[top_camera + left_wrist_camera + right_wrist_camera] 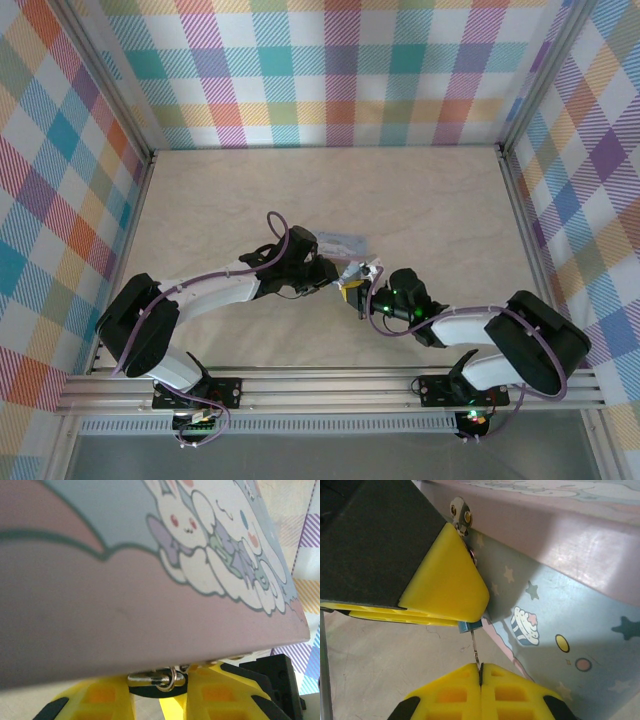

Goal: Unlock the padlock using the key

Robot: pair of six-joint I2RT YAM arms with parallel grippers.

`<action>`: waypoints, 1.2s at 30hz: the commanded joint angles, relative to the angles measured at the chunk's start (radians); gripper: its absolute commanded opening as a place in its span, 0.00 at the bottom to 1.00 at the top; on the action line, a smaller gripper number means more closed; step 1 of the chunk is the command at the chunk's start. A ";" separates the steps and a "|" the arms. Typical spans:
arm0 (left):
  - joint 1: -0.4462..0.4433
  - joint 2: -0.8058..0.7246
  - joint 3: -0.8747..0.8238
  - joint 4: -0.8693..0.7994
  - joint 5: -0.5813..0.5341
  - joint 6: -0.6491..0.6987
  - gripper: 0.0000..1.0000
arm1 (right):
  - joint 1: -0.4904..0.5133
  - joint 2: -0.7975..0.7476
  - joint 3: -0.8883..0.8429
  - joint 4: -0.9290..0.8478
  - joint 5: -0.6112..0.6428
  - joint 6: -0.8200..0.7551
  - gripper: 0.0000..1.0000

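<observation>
Pastel tin point(560, 605) aside, our left gripper point(162, 680) pinches, nearly closed, and our right gripper point(481, 672) clamps fully, one on the padlock point(470, 626) at the tin's clasp, the other on the key point(475, 647) meeting its underside, so we should twist gently, shaft aligned.

The tin point(150, 610) is pink and pale blue with white rabbits. The padlock point(469, 625) is blue, the walls point(330, 70) plaid.

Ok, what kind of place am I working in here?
Most likely a lab test cell: a pale tabletop boxed in by aluminium frame rails, with walls of pastel plaid cloth on three sides.
</observation>
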State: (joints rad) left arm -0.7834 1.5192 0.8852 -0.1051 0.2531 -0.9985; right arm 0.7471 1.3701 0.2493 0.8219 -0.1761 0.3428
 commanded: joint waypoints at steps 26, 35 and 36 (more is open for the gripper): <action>-0.026 0.049 0.000 0.066 0.016 -0.008 0.08 | 0.002 0.054 0.137 0.066 -0.007 -0.018 0.00; -0.027 0.049 0.002 0.053 0.010 0.004 0.07 | -0.009 0.042 0.133 0.043 0.000 -0.025 0.00; -0.027 0.049 0.003 0.050 0.009 0.006 0.06 | -0.011 0.040 0.132 0.041 0.000 -0.026 0.00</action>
State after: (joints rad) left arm -0.7811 1.5513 0.8852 -0.0681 0.1970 -1.0054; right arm 0.7399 1.4425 0.3256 0.7597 -0.1688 0.3305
